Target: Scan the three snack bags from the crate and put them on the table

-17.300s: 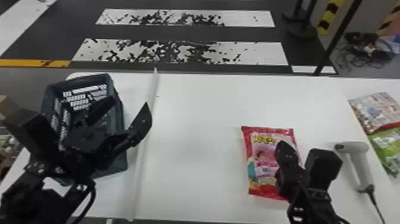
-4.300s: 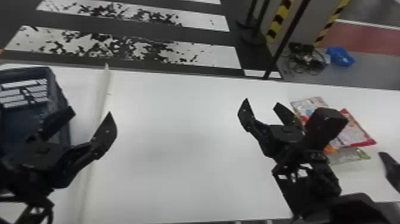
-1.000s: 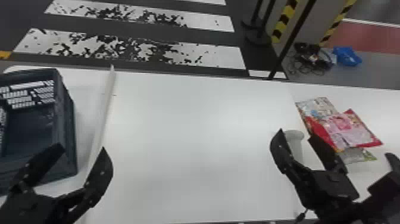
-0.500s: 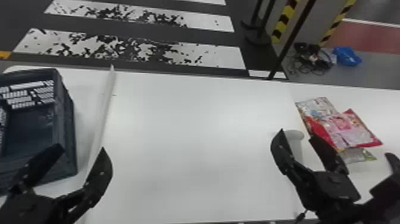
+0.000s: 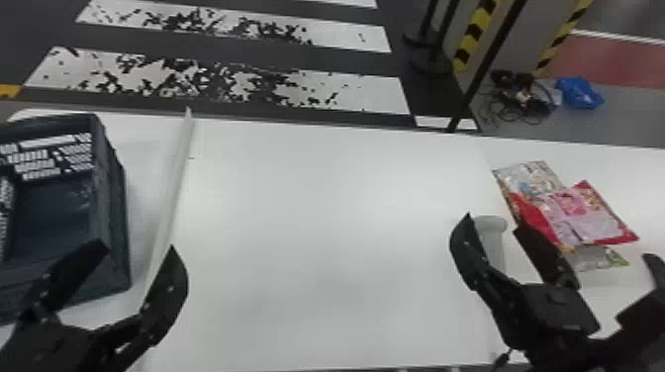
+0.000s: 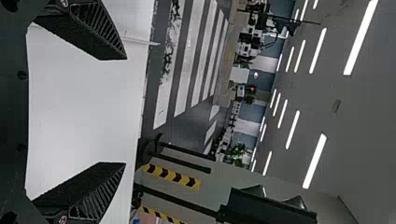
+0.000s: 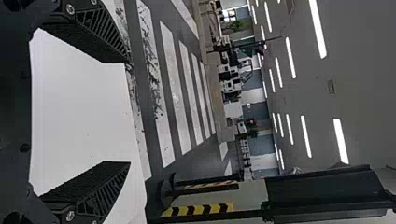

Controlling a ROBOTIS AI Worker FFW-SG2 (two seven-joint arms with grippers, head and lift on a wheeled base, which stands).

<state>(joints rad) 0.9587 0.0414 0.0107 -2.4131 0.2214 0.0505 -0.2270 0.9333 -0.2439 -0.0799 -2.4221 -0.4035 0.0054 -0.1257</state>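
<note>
Snack bags [image 5: 566, 212] lie in an overlapping pile toward the right side of the white table [image 5: 321, 222], all three outside the crate [image 5: 113, 198]. A red-and-pink bag [image 5: 593, 222] is uppermost, resting over a pale, multicoloured bag [image 5: 529, 176] whose far part shows, while a silvery bag with green at its corner [image 5: 596, 258] pokes out on the near side. Left of the pile, a pale scanner [image 5: 490, 228] is seen in the head view between and beyond the fingers of the right gripper [image 5: 493, 222]. That gripper is spread wide, and the right wrist view shows its two ribbed fingers well apart with nothing pinched. The left gripper [image 5: 138, 246] is spread as well, its pads facing each other across a gap with nothing held; in the head view one finger overlaps the crate's near right part and the other a white strip [image 5: 173, 200]. The dark blue-grey crate sits at the left, partly cut off by the edge, and the strip runs from near to far just beside it.
</note>
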